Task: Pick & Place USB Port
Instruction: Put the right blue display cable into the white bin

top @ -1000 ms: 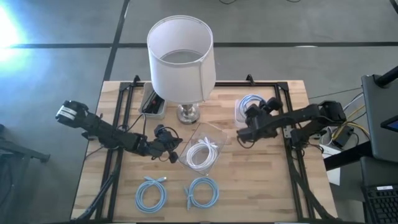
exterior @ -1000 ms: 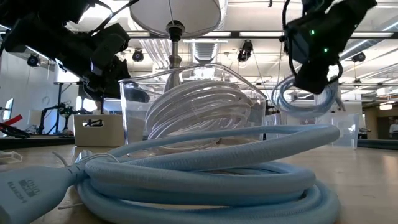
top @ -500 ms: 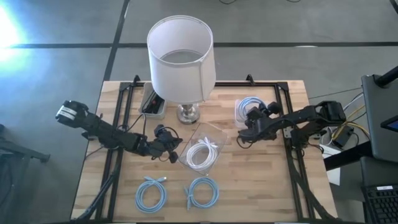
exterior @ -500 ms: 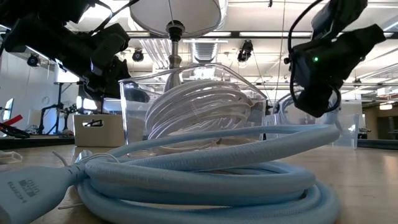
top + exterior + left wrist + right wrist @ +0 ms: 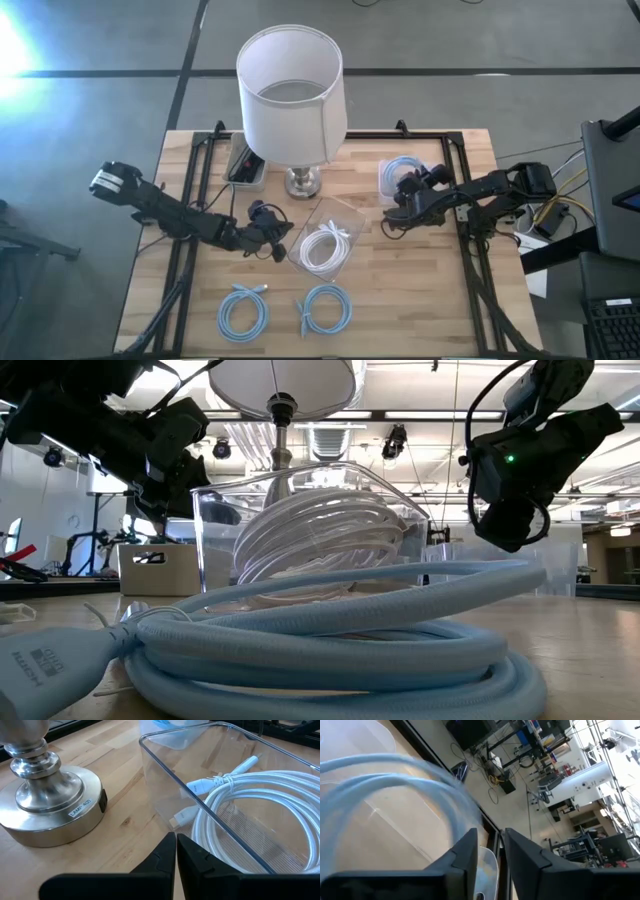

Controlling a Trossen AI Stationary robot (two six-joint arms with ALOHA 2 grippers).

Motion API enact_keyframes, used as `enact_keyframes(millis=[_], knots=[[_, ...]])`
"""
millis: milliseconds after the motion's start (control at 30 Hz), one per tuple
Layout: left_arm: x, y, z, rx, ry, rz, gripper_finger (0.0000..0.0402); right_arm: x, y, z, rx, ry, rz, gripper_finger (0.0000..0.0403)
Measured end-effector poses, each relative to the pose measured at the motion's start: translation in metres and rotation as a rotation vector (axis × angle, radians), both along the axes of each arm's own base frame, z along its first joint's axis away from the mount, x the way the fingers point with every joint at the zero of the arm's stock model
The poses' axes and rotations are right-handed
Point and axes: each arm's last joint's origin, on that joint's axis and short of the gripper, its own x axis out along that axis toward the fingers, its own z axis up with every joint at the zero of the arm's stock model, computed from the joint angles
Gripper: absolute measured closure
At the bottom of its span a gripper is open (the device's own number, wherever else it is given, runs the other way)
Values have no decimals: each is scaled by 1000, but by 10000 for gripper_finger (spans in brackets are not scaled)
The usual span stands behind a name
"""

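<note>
1. From my remote seat, the wooden table [image 5: 420, 310] fills the high view, with black frame rails running down both sides.
2. Biggest thing on it is the lamp [image 5: 290, 95], white shade up top, with its silver base [image 5: 47, 815] sitting just beside the clear bin.
3. The left arm reaches in from the table's left edge, and the left gripper [image 5: 277, 240] hangs right at the left side of the clear bin [image 5: 322, 245]. Its fingers [image 5: 160, 857] look clenched together with nothing between them (just a hairline gap in the wrist view).
4. The right arm comes in from the right edge, and the right gripper [image 5: 400, 207] sits next to the rectangular clear container [image 5: 392, 172] at the back right. Its fingers [image 5: 465, 852] are parted, and I can't see anything pinched between them.
5. The clear bin holds the white USB cable [image 5: 255, 815], coiled, with the plugs lying toward the lamp-base end.
6. A light blue cable coil [image 5: 402, 165] rests in the rectangular container, just beside the right gripper. In the right wrist view the blue loop [image 5: 395, 780] arcs in front of the fingers.
7. Two more blue coils lie at the front edge: the left coil [image 5: 243, 308] and the right coil [image 5: 326, 307], near each other but apart.
8. A small grey box [image 5: 245, 170] sits behind the lamp's left side.
</note>
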Motion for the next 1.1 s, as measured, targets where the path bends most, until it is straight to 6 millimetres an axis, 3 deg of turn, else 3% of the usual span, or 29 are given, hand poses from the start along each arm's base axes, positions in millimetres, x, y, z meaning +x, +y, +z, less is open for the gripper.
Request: enact_keyframes(millis=[233,400,633,933,1100], knots=[[0,0,0,0,0,0,383,1,3,0,5,28,25,277],[0,0,0,7,-2,12,383,13,14,10,47,57,97,266],[0,1,0,8,-5,18,383,41,38,40,182,67,237,261],[0,0,0,23,0,10,383,67,78,84,451,-116,380,273],[0,0,0,28,2,7,383,77,105,99,622,-233,495,276]])
